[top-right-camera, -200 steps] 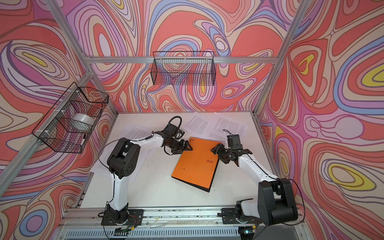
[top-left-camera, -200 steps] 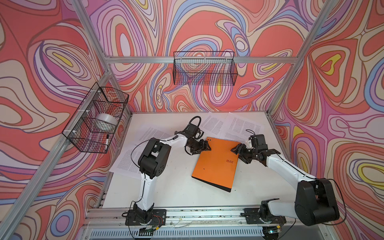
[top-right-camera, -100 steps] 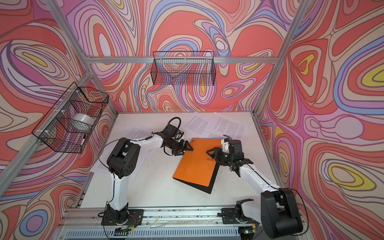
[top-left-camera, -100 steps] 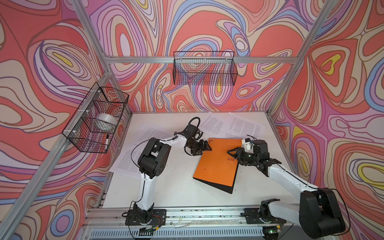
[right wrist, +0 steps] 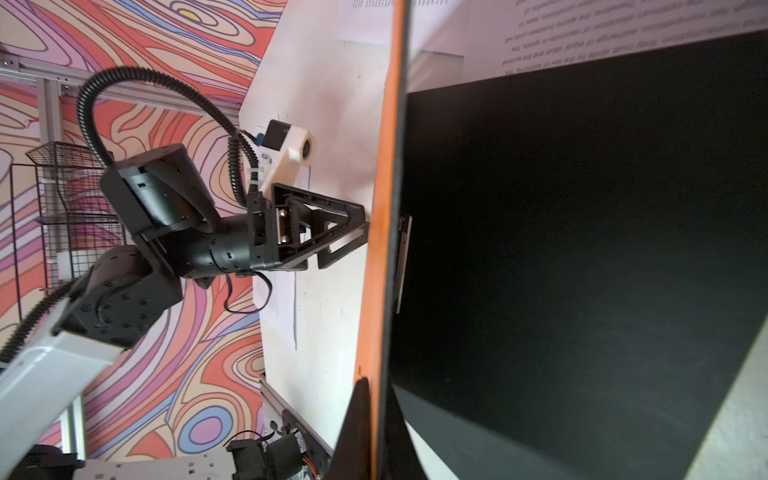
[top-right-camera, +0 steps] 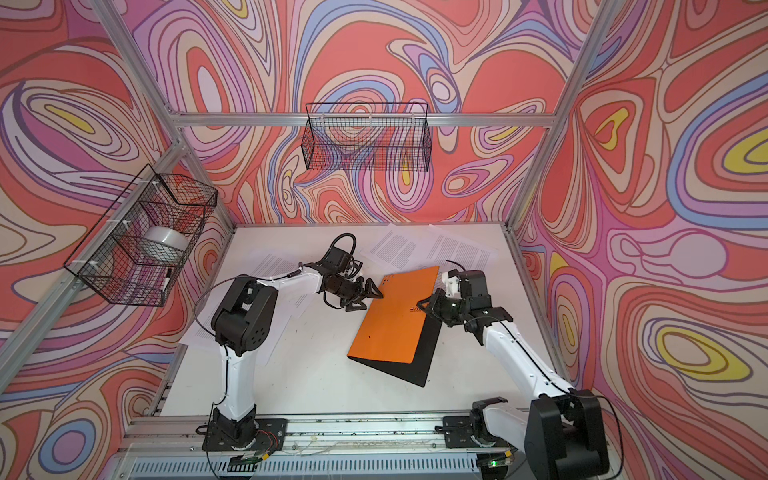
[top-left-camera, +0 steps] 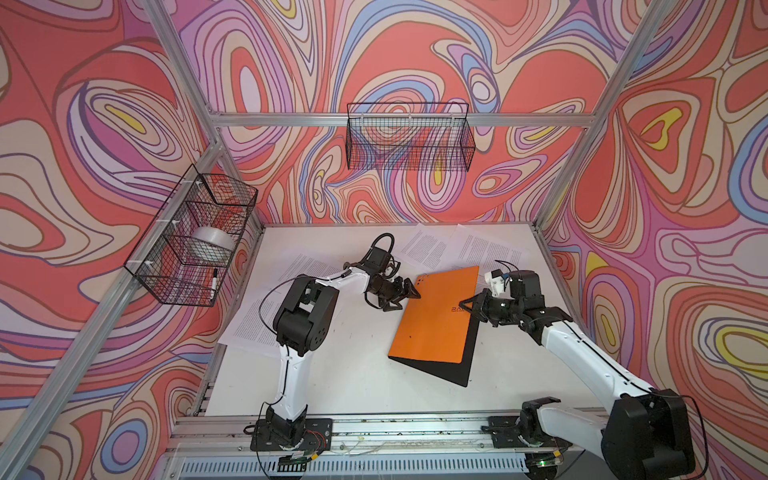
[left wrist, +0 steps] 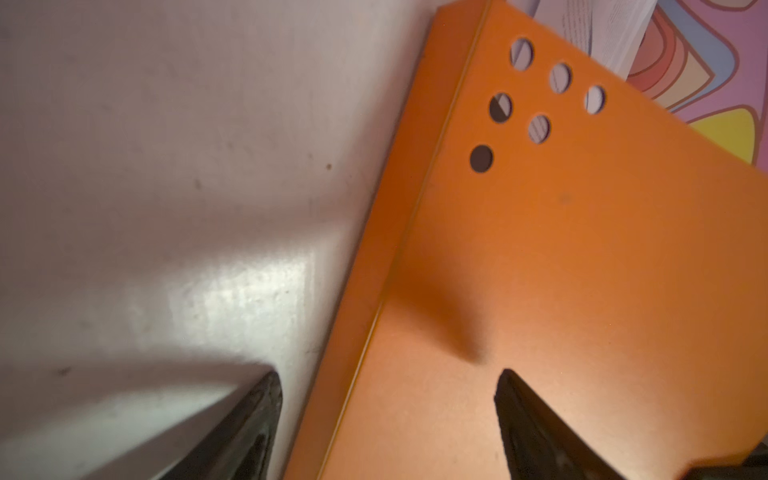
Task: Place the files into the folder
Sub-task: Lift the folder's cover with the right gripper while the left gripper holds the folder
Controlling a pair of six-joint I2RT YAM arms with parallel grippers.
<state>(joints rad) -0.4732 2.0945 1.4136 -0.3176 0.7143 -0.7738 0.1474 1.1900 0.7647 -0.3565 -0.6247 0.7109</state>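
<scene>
Clearly the right claw (right wrist: pixel 376 390) is pressed together on the free edge of the folder (top-left-camera: pixel 432 324) cover and holds it lifted, I judge in order to open the black inside for the sheets. The left claw (left wrist: pixel 388 374) stands apart at the spine side, one finger above the cover, one above the white table (top-left-camera: pixel 353 374), probably to keep the folder from sliding. The files (top-left-camera: pixel 428 249) lie loose on the table beyond both claws, none inside yet
</scene>
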